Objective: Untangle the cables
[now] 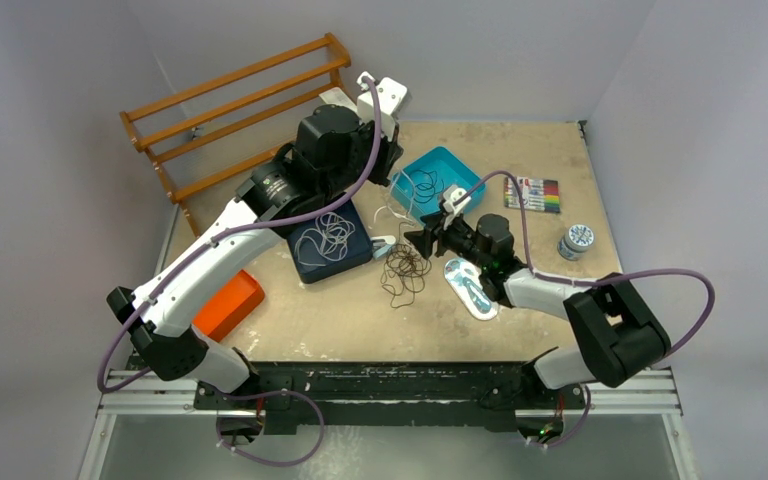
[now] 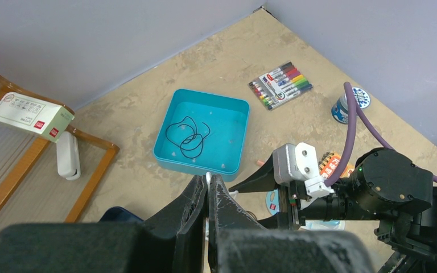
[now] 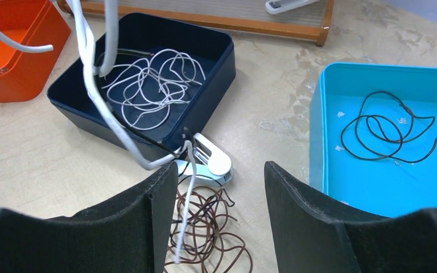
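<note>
The worktop (image 1: 340, 320) carries three trays. The navy tray (image 3: 209, 99) sits left of the centre. The teal tray (image 3: 318, 131) sits toward the far edge, about midway along it. The orange tray (image 1: 230, 305) is by the left edge.

The left end effector (image 2: 207, 187) is raised over the gap between the navy and teal trays. It is clenched tight, with a bit of the white cable (image 3: 148, 85) pinched at its tips. From there, strands of that cable hang down. Most of its loops lie piled in the navy tray, and one strand hangs loose in the air from the left end effector.

The right end effector (image 3: 219, 170) is released, with its fingers (image 3: 148, 227) well apart and nothing between them. It is low over the middle of the worktop.

The brown cable (image 3: 207, 239) lies in a loose heap on the bare worktop just below and in front of the right end effector. The trailing white strand hangs clear of it.

The black cable (image 3: 384, 129) is coiled alone in the teal tray, to the right of the open fingers.

A small white clip (image 3: 213, 162) rests on the worktop against the navy tray's near corner, just beyond the brown heap.
</note>
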Robot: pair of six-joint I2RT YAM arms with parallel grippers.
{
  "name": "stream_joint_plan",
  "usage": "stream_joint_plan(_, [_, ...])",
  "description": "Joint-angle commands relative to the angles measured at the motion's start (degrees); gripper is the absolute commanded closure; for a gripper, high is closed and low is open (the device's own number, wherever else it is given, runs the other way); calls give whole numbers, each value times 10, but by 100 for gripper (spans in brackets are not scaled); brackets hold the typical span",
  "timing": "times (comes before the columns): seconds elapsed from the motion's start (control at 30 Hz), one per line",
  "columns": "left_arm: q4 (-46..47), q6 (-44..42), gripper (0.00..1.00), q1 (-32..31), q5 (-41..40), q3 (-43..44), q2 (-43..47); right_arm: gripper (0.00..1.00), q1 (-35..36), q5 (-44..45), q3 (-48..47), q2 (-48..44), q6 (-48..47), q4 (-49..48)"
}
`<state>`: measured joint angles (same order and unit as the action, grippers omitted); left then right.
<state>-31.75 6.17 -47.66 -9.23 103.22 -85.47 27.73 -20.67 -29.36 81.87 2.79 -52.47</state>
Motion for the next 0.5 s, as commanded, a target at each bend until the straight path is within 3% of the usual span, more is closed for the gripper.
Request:
stream_joint_plan(0.0, [31, -11, 100, 2, -8, 5, 23, 40, -1, -14, -25, -1, -4, -46])
stream_joint_plan(0.47, [34, -12, 100, 2, -18, 8, 25, 46, -1, 37, 32, -27, 45, -71])
